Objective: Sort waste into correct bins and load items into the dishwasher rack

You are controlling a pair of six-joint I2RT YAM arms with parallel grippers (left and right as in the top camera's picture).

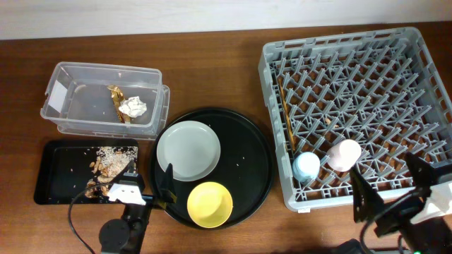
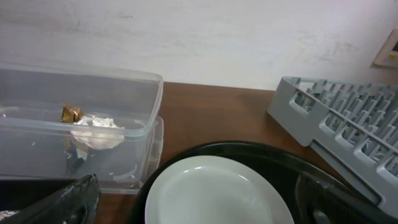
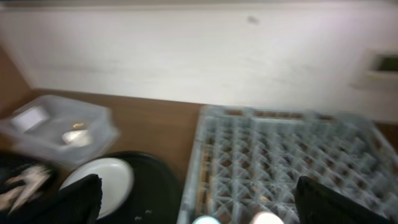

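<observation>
The gold-brown wrapper [image 1: 116, 95] and the white tissue ball [image 1: 133, 107] lie in the clear tub [image 1: 106, 68]. Beige food scraps [image 1: 107, 164] lie in the shallow black tray [image 1: 60, 169]. The light-blue cup [image 1: 306, 166] and the pink cup [image 1: 344, 154] stand in the front of the grey rack [image 1: 339, 39]. The chopsticks [image 1: 286, 116] lie along its left side. My left gripper [image 1: 149, 178] is open and empty between the black tray and the round tray. My right gripper [image 1: 393, 182] is open and empty over the rack's front right.
A round black serving tray [image 1: 247, 141] holds a white plate [image 1: 188, 150] and a yellow bowl [image 1: 210, 204]. The left wrist view shows the plate [image 2: 217, 193] just ahead, the tub [image 2: 124, 78] and the rack's corner [image 2: 336, 118].
</observation>
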